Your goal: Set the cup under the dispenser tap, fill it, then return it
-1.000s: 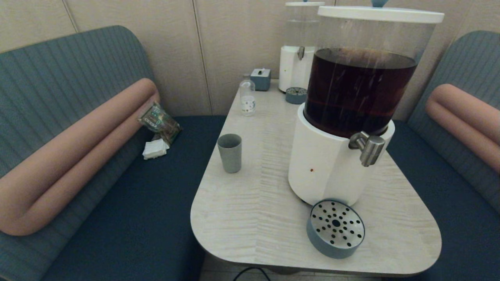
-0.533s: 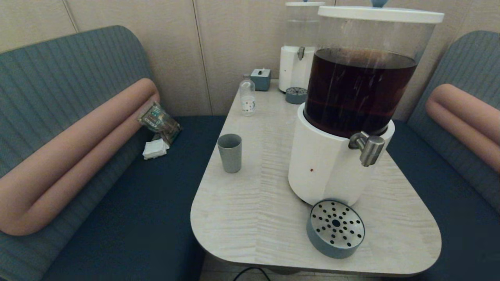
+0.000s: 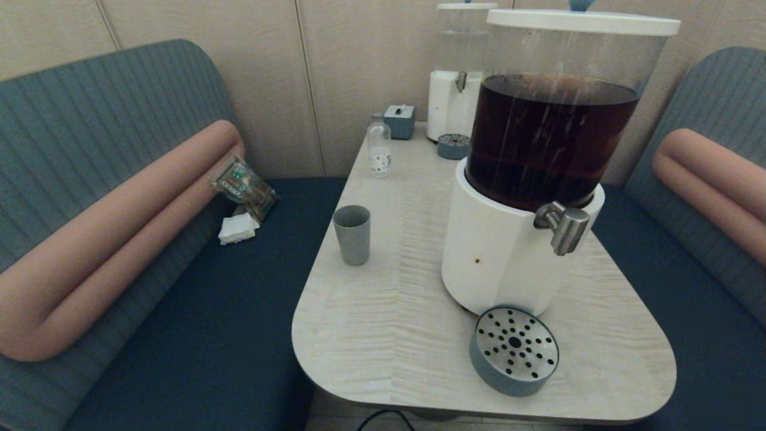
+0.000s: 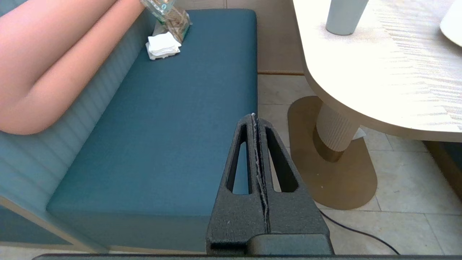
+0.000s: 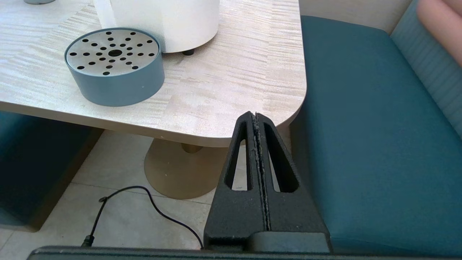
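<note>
Cup [image 3: 352, 234]: small grey-blue tapered tumbler, no handle, upright on table near its left edge, mouth up, well apart from the tap. Only its lower part shows in left wrist view [image 4: 344, 16]. Dispenser tap [image 3: 565, 227]: stubby brushed-steel spigot w/ cylindrical nozzle angled down, on white base below dark brown liquid.
</note>
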Robot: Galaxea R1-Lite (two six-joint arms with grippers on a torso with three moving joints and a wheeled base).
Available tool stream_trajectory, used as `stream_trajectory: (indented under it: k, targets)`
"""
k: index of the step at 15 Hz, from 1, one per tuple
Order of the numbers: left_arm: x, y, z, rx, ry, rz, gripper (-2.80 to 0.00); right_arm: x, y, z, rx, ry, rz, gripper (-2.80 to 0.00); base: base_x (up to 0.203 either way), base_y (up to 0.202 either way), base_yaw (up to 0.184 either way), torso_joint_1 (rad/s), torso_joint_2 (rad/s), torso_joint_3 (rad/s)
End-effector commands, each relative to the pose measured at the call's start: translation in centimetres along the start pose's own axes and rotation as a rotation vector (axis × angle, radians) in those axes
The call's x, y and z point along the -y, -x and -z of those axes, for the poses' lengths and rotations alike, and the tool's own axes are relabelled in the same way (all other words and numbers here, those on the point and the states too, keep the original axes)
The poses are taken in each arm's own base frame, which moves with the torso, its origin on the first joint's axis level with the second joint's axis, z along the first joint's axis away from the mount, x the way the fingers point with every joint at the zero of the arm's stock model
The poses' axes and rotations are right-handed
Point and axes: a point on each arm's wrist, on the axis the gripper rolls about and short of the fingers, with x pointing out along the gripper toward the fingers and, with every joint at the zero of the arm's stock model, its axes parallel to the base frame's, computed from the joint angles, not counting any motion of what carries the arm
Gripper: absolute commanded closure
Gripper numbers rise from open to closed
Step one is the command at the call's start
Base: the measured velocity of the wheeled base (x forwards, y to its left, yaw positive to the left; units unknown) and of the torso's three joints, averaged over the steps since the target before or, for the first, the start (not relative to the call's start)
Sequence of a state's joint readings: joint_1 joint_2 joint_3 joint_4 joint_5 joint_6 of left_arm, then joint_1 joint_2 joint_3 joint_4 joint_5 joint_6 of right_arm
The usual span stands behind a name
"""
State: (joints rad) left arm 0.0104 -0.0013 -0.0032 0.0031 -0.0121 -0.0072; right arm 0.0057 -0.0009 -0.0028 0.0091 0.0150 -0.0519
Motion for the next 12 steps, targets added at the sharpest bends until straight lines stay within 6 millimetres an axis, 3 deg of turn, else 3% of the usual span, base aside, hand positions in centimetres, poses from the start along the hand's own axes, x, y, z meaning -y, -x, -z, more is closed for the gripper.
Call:
stream_trajectory:
  k: [1, 12]
  targets:
    - [0.0, -0.02, 0.0, -0.003, 0.0, 0.0, 0.0, 0.0, 0.02, 0.0, 0.003, 0.0, -0.001, 0.0, 0.0, 0.0, 0.0, 0.0, 0.0, 0.0]
    - [0.0, -0.02, 0.0, -0.003, 0.0, 0.0, 0.0, 0.0, 0.03, -0.04, 0.004, 0.0, -0.001, 0.0, 0.0, 0.0, 0.0, 0.0, 0.0, 0.0]
